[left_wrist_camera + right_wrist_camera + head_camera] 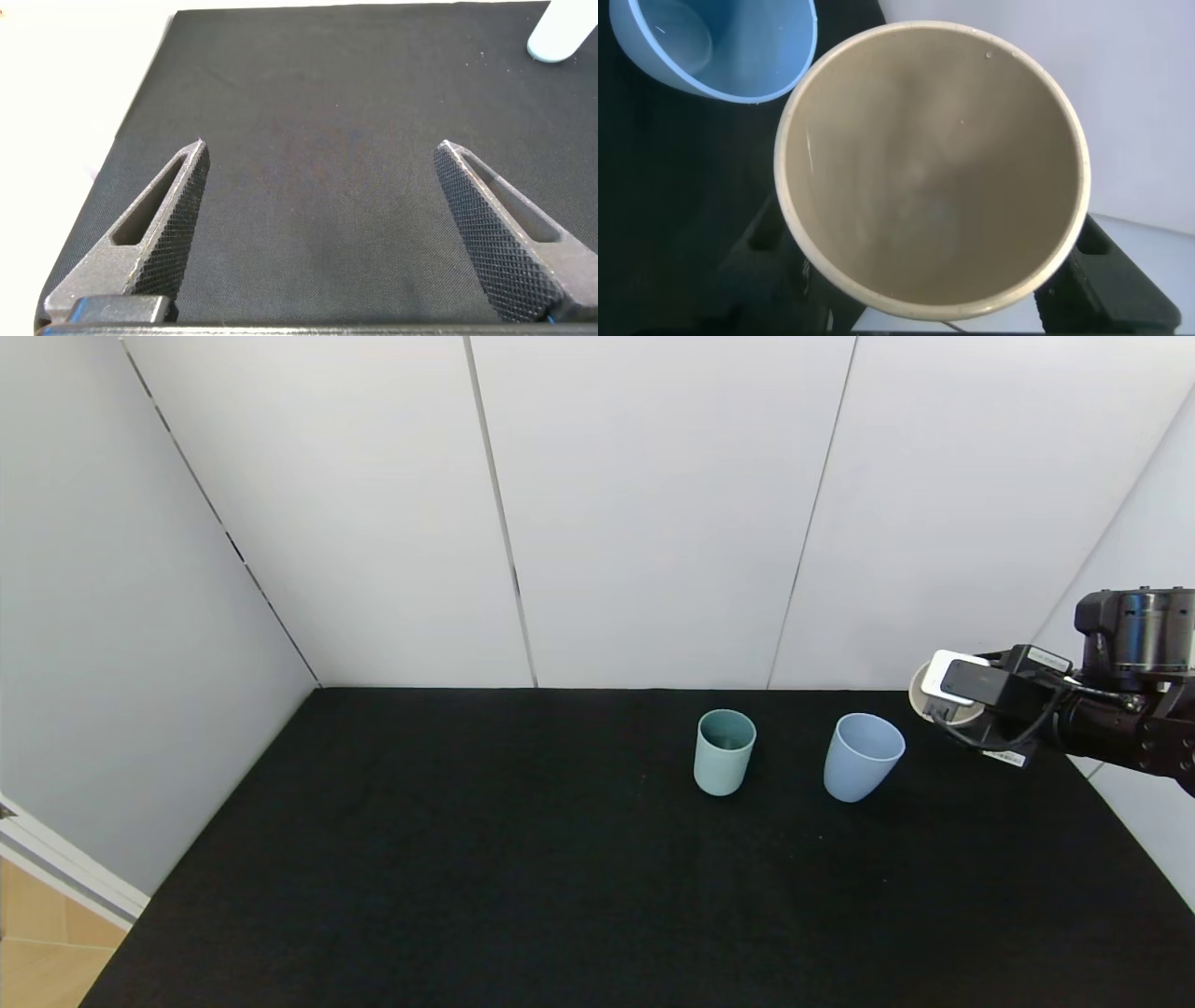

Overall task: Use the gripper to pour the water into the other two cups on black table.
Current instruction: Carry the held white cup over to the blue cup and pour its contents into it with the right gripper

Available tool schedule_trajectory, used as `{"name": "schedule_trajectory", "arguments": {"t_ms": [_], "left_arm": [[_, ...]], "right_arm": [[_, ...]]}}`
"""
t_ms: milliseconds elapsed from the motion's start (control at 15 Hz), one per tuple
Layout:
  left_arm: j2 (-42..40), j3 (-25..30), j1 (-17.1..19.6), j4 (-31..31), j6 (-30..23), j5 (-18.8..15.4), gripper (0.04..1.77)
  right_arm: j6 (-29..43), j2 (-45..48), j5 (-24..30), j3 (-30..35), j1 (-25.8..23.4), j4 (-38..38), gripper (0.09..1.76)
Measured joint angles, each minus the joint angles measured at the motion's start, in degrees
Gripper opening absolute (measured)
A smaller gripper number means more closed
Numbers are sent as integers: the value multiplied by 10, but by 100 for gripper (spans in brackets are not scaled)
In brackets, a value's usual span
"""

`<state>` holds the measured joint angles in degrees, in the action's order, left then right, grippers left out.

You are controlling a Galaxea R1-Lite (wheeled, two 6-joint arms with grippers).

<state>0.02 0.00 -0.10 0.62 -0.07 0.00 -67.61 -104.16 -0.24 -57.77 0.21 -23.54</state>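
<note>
My right gripper (954, 698) is shut on the cream cup (920, 702) and holds it above the black table (467, 859), just right of and a little above the light blue cup (863, 757). The teal-green cup (724, 752) stands upright left of the blue one. In the right wrist view the cream cup (929, 168) fills the frame between the black fingers (761, 245), with clear water (924, 205) faintly visible inside; the blue cup (738, 56) lies beside its rim. My left gripper (322, 149) is open and empty over bare cloth, out of the head view.
White panel walls (653, 504) close in the table at the back and both sides. The right wall is close behind the right arm. A pale cup (565, 33) shows far off in the left wrist view.
</note>
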Motion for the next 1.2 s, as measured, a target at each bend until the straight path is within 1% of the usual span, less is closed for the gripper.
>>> {"name": "schedule_trajectory", "arguments": {"t_ms": [667, 1200], "left_arm": [[0, 0, 0, 0, 0, 0, 172], [0, 0, 0, 0, 0, 0, 172]], "right_arm": [[-73, -38, -40, -30, 26, -1, 129], [-126, -56, -65, -67, 26, -1, 128]]}}
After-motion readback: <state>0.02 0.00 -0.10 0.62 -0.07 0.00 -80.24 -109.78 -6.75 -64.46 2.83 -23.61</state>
